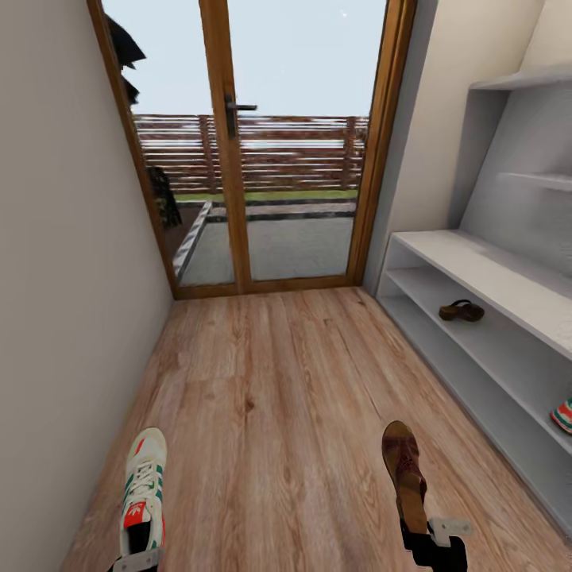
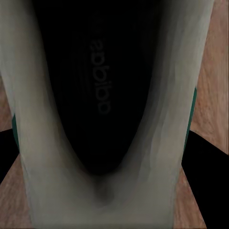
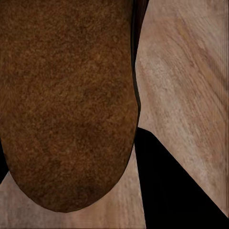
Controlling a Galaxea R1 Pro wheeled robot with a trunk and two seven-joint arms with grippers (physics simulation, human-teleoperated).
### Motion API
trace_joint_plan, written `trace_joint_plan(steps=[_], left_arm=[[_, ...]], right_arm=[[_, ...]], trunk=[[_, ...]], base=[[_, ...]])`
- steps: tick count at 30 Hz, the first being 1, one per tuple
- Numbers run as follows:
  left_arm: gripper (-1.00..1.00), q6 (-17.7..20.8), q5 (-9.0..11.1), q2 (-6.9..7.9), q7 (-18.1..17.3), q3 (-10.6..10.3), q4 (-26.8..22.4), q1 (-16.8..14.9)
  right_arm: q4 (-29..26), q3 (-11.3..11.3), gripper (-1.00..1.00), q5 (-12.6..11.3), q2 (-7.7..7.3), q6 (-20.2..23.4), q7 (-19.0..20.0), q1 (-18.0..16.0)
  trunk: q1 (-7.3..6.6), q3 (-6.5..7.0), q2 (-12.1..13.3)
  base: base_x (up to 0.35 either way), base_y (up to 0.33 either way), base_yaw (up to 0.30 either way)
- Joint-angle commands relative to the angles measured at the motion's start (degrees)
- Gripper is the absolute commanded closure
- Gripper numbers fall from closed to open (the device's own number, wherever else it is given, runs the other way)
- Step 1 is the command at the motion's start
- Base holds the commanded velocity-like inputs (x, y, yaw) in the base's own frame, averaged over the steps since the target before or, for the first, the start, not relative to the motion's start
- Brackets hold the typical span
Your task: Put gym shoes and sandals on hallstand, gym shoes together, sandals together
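Head view: corridor with wood floor (image 1: 270, 397) leading to a glass door (image 1: 254, 143). The left gripper (image 1: 135, 561) is holding a sneaker (image 1: 144, 488) by its heel at the lower left, toe pointing toward the door, above the floor. The right gripper (image 1: 435, 540) is holding a sandal (image 1: 403, 473) by its heel at the lower right, toe also pointing forward. The shoe rack (image 1: 485, 318) is standing along the right wall. A second sandal (image 1: 461, 311) is sitting on its middle shelf near the door end. A second sneaker (image 1: 562, 415) is peeking in at the right edge on the same shelf, well apart from that sandal.

Left wrist view: the sneaker (image 2: 114, 114) is showing close up, dark insole with lettering, pale walls, floor at the edges. Fingers are looking clamped on the heel, contact itself hidden.

Right wrist view: the sandal's (image 3: 67, 100) brown insole is showing close up, planks beside it. Fingers are pinching the heel end, pads not visible.
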Motion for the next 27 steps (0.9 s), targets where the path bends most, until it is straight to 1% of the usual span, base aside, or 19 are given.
trace_joint_plan(steps=[1,10,18,22,27], left_arm=[[1.0,-0.2,-0.6,-0.05,-0.4,0.5,0.0,0.0],[1.0,-0.2,-0.6,-0.05,-0.4,0.5,0.0,0.0],[1.0,-0.2,-0.6,-0.05,-0.3,0.5,0.0,0.0],[1.0,-0.2,-0.6,-0.05,-0.3,0.5,0.0,-0.1],[1.0,-0.2,-0.6,-0.05,-0.3,0.5,0.0,-0.1]], right_arm=[[0.1,-0.5,1.0,0.2,0.02,-0.2,0.3,-0.1],[0.0,-0.5,1.0,0.2,0.02,-0.2,0.4,-0.1],[0.0,-0.5,1.0,0.2,0.11,-0.1,0.4,-0.1],[0.0,-0.5,1.0,0.2,0.11,-0.1,0.4,-0.1],[0.0,-0.5,1.0,0.2,0.11,-0.1,0.4,-0.1]], trunk=[[0.02,-0.05,0.0],[0.02,-0.07,0.0],[0.02,-0.41,0.0],[0.02,-0.64,0.0],[0.02,-0.73,0.0]], base=[[0.339,0.0,-0.271],[0.339,0.0,-0.272],[0.339,0.0,-0.238],[0.339,0.0,-0.198],[0.339,0.001,-0.064]])
